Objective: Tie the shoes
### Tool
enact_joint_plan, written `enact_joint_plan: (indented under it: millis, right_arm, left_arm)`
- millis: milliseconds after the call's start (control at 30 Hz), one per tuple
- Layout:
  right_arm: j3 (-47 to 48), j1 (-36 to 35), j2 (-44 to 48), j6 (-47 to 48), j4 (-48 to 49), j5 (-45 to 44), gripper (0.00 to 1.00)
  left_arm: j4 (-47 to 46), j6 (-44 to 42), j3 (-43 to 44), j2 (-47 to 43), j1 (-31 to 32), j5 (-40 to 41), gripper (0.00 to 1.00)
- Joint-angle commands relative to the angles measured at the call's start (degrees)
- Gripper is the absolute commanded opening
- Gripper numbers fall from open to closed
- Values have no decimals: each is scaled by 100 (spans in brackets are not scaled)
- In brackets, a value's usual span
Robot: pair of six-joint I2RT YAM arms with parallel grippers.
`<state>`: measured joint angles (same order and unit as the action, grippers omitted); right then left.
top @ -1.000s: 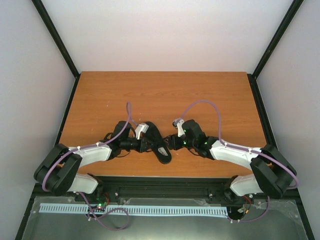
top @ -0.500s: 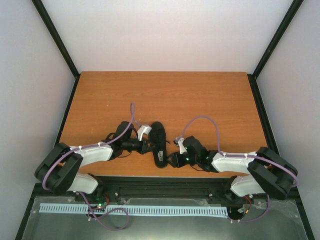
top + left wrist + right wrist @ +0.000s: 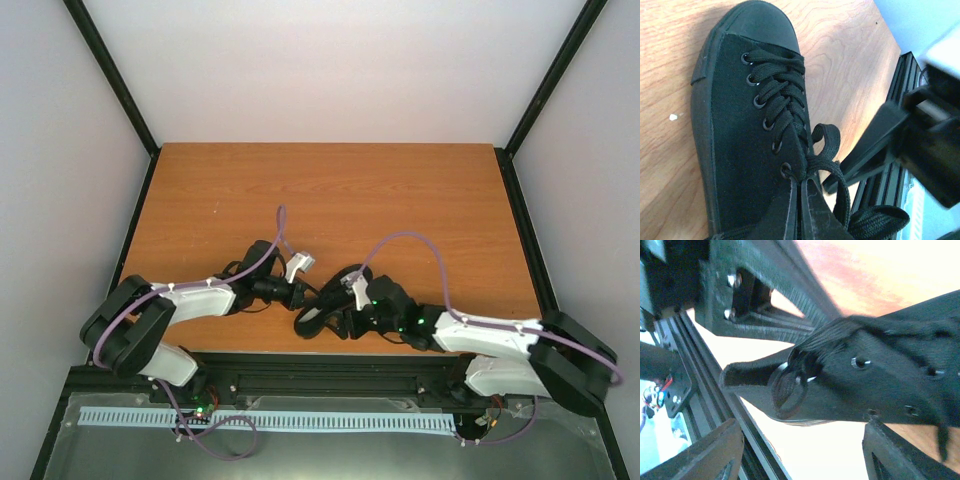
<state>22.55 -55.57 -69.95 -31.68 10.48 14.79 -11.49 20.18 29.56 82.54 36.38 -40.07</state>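
The black shoe [image 3: 735,135] lies on the wooden table, toe cap at the top of the left wrist view, laces threaded through its eyelets. My left gripper [image 3: 801,197] is shut, its tips pinching the lace [image 3: 812,162] beside the top eyelet, where a loose loop stands up. From above, the shoe [image 3: 318,318] lies slanted near the front edge between both grippers, the left gripper [image 3: 300,296] on its left. My right gripper [image 3: 802,430] is open, fingers wide apart beside the shoe; one finger [image 3: 875,145] shows beside the laces.
The black rail [image 3: 892,195] along the table's front edge runs right beside the shoe and both grippers. A small white speck [image 3: 673,117] lies on the wood left of the shoe. Purple cables [image 3: 405,238] arch over both wrists.
The shoe has swung from roughly lengthwise to slanted and sits nearer the front edge. The right arm moved nearer, up to the shoe. The left gripper followed to the right.
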Motion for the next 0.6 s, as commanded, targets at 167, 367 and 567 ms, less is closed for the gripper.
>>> enact_joint_plan:
  millis: [167,367,567]
  right_arm:
    - [-464,1093,1541,633,-656,20,73]
    - [-346,1716,1282,655,-102,376,69]
    - [-78,1714,726,967,200,947,62]
  left_arm:
    - [-247,-174,353,307,6,-406,1]
    - [-240,-199,299,190,-6,-425,1]
    - [-231,-206,300,146,-10,-492,1]
